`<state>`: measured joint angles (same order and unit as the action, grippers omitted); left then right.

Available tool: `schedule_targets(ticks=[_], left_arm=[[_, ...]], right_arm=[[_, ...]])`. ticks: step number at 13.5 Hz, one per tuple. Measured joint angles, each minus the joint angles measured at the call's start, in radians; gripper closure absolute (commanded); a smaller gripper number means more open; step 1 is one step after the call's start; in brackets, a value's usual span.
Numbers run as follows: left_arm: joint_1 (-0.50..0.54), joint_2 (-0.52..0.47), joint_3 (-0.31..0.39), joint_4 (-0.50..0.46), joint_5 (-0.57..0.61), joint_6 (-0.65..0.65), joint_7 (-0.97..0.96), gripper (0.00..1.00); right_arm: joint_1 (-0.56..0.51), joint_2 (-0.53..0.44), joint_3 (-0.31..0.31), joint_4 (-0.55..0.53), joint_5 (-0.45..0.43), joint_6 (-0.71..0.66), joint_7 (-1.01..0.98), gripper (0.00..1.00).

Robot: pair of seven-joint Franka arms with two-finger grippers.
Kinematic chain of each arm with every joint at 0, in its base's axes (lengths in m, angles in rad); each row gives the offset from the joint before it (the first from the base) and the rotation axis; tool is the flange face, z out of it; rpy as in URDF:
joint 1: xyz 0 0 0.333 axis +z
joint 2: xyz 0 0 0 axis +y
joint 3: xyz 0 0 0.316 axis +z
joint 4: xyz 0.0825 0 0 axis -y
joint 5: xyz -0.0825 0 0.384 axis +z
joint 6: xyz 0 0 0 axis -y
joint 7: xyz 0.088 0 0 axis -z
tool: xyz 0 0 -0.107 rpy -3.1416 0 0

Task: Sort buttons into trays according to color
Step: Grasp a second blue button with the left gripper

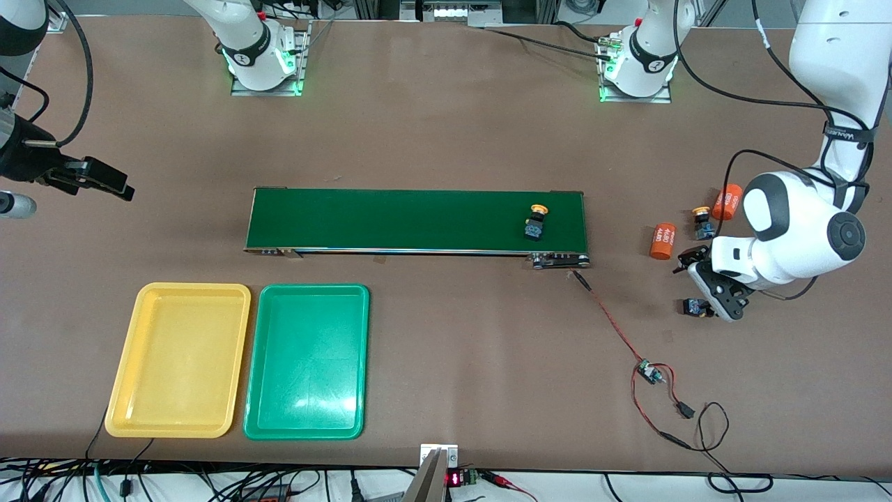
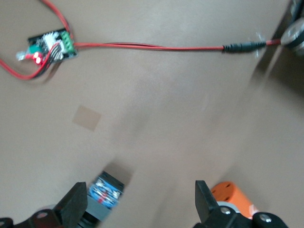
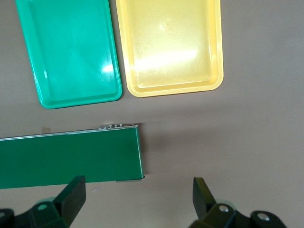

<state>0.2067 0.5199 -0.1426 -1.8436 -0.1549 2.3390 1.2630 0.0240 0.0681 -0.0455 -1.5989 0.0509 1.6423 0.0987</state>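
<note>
One yellow-capped button (image 1: 536,222) stands on the dark-green belt (image 1: 418,219) near the left arm's end. A second yellow-capped button (image 1: 702,222) sits on the table off that end of the belt. My left gripper (image 1: 704,284) (image 2: 140,204) hangs open and low over the table there. A black-and-blue button (image 1: 695,307) (image 2: 105,190) lies just inside one of its fingers (image 2: 76,206), untouched, its cap hidden. The yellow tray (image 1: 180,359) (image 3: 168,45) and green tray (image 1: 306,361) (image 3: 71,52) lie side by side, bare. My right gripper (image 1: 94,176) (image 3: 137,197) waits open at the right arm's end.
Two orange cylinders (image 1: 663,240) (image 1: 726,201) lie beside the left gripper; one orange cylinder (image 2: 232,194) is by its other finger. A red wire (image 1: 613,321) runs from the belt's end to a small circuit board (image 1: 649,371) (image 2: 50,46).
</note>
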Motion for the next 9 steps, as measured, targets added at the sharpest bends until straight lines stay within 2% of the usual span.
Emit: schedule_targets(ticks=[4, 9], left_arm=[[0.004, 0.108, 0.000, 0.115, 0.007, 0.001, 0.270, 0.00], [0.044, 0.165, 0.001, 0.143, 0.017, 0.001, 0.389, 0.00]], right_arm=[[0.000, 0.000, 0.000, 0.000, 0.000, 0.000, 0.000, 0.00], [0.004, 0.000, 0.002, -0.002, 0.000, -0.004, -0.001, 0.00]])
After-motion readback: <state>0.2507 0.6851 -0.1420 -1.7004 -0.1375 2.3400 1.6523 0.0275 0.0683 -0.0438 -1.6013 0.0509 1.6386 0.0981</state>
